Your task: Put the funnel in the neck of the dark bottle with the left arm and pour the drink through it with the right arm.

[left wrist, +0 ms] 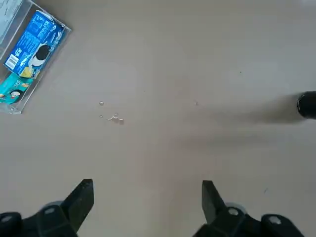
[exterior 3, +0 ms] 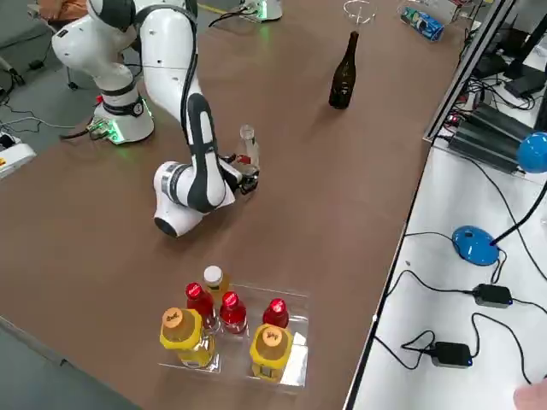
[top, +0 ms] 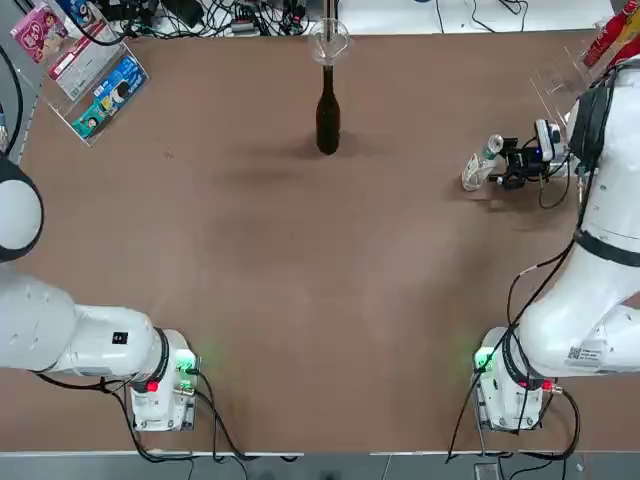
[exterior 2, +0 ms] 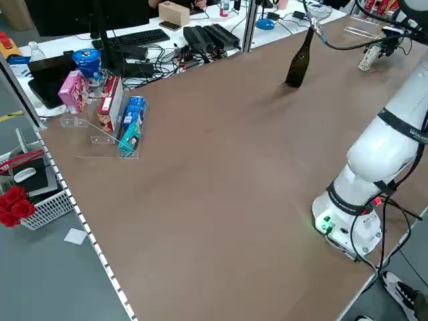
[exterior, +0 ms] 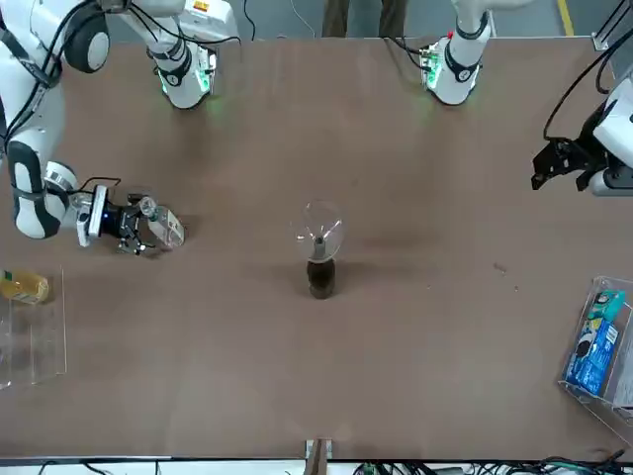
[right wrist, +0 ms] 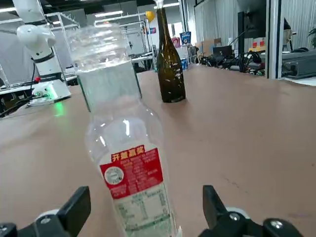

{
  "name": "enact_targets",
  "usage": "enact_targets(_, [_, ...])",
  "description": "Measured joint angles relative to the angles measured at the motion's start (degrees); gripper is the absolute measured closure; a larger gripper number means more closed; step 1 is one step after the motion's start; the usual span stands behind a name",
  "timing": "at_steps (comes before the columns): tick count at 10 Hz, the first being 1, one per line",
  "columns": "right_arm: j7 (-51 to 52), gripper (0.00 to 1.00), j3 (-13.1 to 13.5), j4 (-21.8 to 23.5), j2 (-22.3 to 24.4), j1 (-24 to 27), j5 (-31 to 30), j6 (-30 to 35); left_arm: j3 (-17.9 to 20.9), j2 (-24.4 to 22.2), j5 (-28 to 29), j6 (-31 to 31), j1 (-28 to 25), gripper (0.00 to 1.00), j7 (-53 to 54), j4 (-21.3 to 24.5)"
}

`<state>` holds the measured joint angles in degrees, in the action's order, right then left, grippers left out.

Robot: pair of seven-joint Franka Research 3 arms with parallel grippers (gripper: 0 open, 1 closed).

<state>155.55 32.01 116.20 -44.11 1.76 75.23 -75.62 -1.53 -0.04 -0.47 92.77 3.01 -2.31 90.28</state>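
The dark bottle [top: 327, 120] stands upright at the far middle of the table, with the clear funnel [top: 330, 42] seated in its neck. In the front view the funnel [exterior: 319, 230] tops the dark bottle [exterior: 320, 279]. The drink [top: 482, 165], a small clear plastic bottle, stands upright on the table at the right. My right gripper [top: 508, 166] is open around it; in the right wrist view the drink [right wrist: 129, 163] stands between the spread fingers, which do not touch it. My left gripper [exterior: 546, 170] hangs open and empty above the table's left side, far from the dark bottle.
A clear tray [exterior 3: 295, 329] of red-capped and yellow bottles sits near the table's right edge, close behind the right arm. A clear stand with snack packets [top: 95, 75] occupies the far left corner. A few small droplets [left wrist: 113, 117] lie on the table below the left gripper.
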Motion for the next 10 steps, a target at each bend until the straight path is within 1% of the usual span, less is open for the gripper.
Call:
enact_targets(1, [-0.05,0.00,1.34,-0.15,0.05,-0.51,-0.48,0.03,0.03,0.00,0.00,0.00,-0.03,0.03,0.00,-0.05])
enact_targets(3, [-2.23,0.00,4.61,-0.44,0.85,-1.68,-3.45,0.18,0.04,0.00,0.00,0.00,-0.03,0.03,0.00,-0.07])
enact_targets(5, [-8.73,0.00,6.40,-1.63,4.33,-2.28,-7.57,-0.33,0.06,0.01,0.00,0.00,-0.05,0.03,0.00,-0.10])
enact_targets(7, [-18.57,0.00,7.37,-2.57,10.29,-2.98,-12.55,-3.27,0.10,0.02,0.00,0.00,-0.15,0.03,0.04,-0.12])
enact_targets(10, [-36.96,0.00,7.34,-2.94,21.68,-4.00,-21.54,-9.20,0.14,0.03,0.00,0.00,-0.48,0.03,0.11,-0.14])
